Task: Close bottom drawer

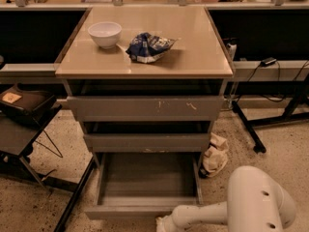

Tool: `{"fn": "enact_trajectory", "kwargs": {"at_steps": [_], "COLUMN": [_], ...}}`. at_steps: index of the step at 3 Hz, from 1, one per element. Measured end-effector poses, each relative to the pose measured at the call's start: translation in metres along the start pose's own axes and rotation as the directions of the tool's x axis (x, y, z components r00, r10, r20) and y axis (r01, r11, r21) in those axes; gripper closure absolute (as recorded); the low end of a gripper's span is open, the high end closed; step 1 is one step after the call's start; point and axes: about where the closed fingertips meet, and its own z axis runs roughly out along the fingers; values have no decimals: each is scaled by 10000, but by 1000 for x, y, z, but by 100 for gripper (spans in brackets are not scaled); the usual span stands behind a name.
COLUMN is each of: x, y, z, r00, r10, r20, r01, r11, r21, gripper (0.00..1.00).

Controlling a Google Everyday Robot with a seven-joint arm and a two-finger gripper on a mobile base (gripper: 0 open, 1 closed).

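The bottom drawer [147, 180] is the lowest of three grey drawers in the cabinet. It stands pulled far out, its shallow tray empty, its plain front [126, 211] near the lower edge of the view. My white arm [256, 204] comes in from the lower right and reaches left. My gripper [163, 224] is at the arm's tip, at the bottom edge, just in front of the right half of the drawer front, and is partly cut off by the frame.
The middle drawer [147, 142] and the scratched top drawer [145, 108] stand slightly out. A white bowl [105, 34] and a blue bag [148, 46] lie on the cabinet top. Crumpled cloth [215, 154] lies on the floor at the right. A black chair [24, 115] stands at the left.
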Motion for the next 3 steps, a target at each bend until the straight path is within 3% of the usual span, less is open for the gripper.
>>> {"fn": "enact_trajectory", "kwargs": {"at_steps": [1, 2, 3], "x": [-41, -70, -68], "y": [-23, -44, -50], "z": [-12, -55, -65], "r00": [9981, 9881, 9857], "r10": [-379, -437, -297], "r20": [489, 1478, 1659], "r01": [352, 204, -2], "r11": [9979, 9876, 9842], "r21": [543, 1558, 1773], "gripper": [0, 0, 0]}}
